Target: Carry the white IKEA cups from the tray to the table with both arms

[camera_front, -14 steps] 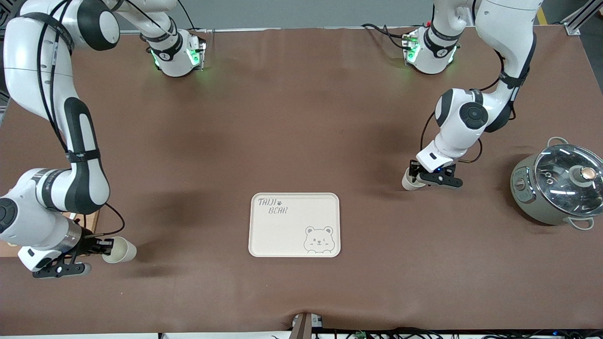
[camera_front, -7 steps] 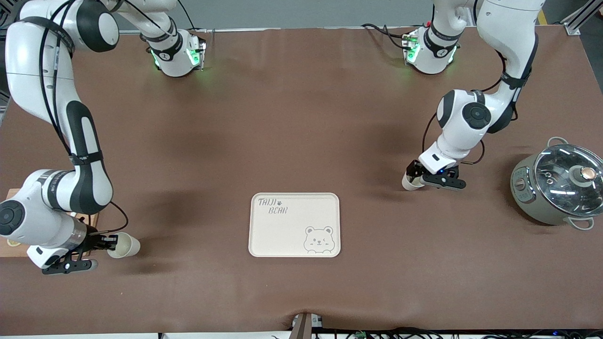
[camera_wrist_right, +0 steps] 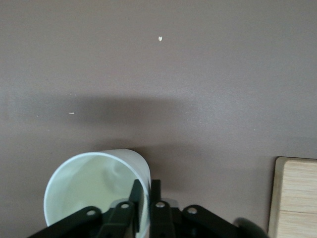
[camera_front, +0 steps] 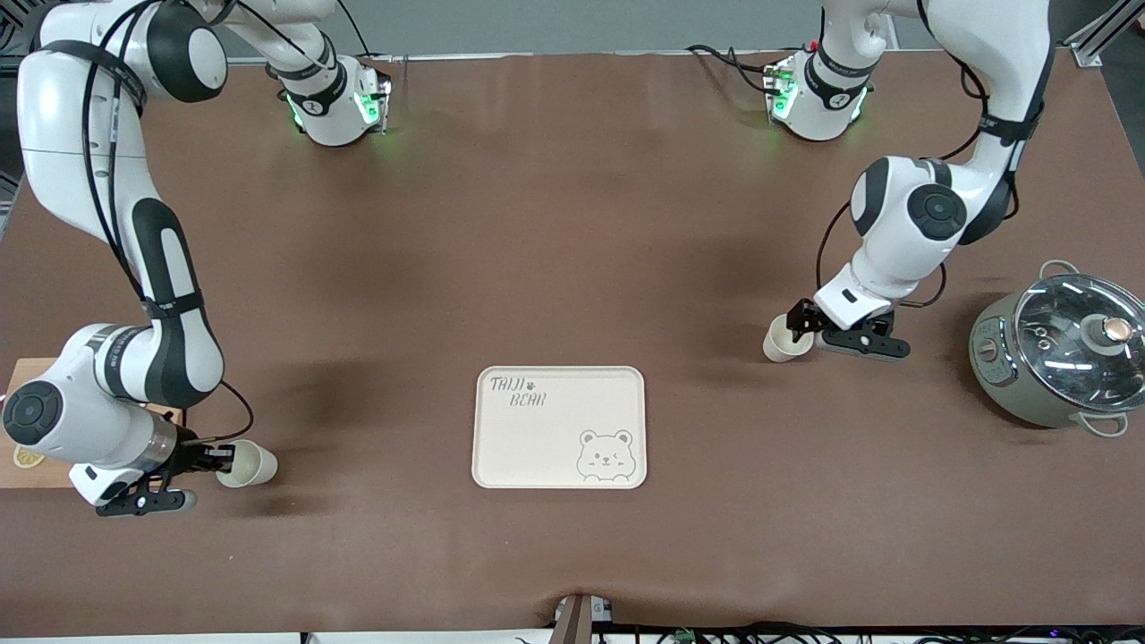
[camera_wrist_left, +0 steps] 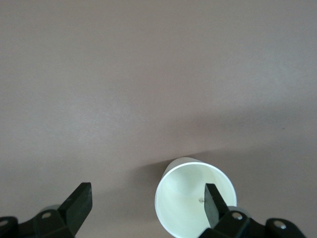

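White cup (camera_wrist_right: pixel 96 191) rim pinched by right hand (camera_wrist_right: pixel 143 196); left hand (camera_wrist_left: pixel 146 203) spread wide (one finger above second cup (camera_wrist_left: pixel 190 198)).

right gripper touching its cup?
Touching. Right wrist view shows the right gripper with fingers pinched shut on the cup wall at the rim.

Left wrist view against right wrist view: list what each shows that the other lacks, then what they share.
Only the left wrist view: the left gripper open, one finger above the rim of its cup, the other out to the side.

Only the right wrist view: the right gripper shut on the wall of its cup, plus a wooden board's corner.

Both: one white cup close to the fingers, over the brown table cover.
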`<state>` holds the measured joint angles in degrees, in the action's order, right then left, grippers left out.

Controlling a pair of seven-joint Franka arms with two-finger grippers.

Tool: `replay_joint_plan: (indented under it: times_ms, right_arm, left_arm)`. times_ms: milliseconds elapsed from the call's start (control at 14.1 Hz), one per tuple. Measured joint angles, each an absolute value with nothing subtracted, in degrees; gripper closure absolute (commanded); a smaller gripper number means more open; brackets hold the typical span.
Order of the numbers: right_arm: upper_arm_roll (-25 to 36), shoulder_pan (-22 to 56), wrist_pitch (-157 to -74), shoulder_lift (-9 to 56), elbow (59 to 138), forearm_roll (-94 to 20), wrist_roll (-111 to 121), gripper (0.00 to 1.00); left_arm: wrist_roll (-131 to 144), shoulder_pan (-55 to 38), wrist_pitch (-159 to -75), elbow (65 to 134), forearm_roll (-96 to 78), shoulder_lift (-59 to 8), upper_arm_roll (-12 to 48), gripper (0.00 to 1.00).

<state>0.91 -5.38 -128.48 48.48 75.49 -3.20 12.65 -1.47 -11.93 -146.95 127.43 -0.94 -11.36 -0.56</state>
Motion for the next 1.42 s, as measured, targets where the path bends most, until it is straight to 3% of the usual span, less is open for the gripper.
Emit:
replay_joint_plan:
  times_ms: [142, 213, 426, 852, 1207, 1420]
  right_arm:
    - [0.8, -5.4, -128.5, 48.5, 75.7, -3.2, 12.7, 0.04]
    - [0.7, -5.4, -128.5, 48.5, 75.7, -3.3, 12.7, 0.00]
    - [0.7, -5.4, -128.8, 48.4, 75.6, -3.3, 12.7, 0.00]
    - [0.6, -5.4, -127.9, 45.5, 74.5, -3.3, 12.7, 0.00]
    - [0.6, -5.4, -115.4, 35.5, 73.8, -3.2, 12.7, 0.00]
    - [0.7, -5.4, -108.2, 30.2, 73.9, -3.2, 12.7, 0.00]
  left_arm:
    - [-1.3, -11.9, -136.9, 121.0, -1.0, -10.3, -0.6, 0.00]
    - [-0.7, -11.9, -131.4, 117.1, -1.0, -10.0, -0.6, 0.00]
    - [2.2, -11.9, -120.7, 107.2, -1.1, -9.6, -0.5, 0.00]
    - [4.5, -12.5, -110.2, 95.8, -1.1, -9.6, -0.1, 0.00]
    - [4.5, -12.9, -97.1, 85.0, -1.1, -9.3, 0.8, 0.00]
    - [4.5, -12.7, -93.8, 82.1, -1.1, -8.7, 1.2, 0.00]
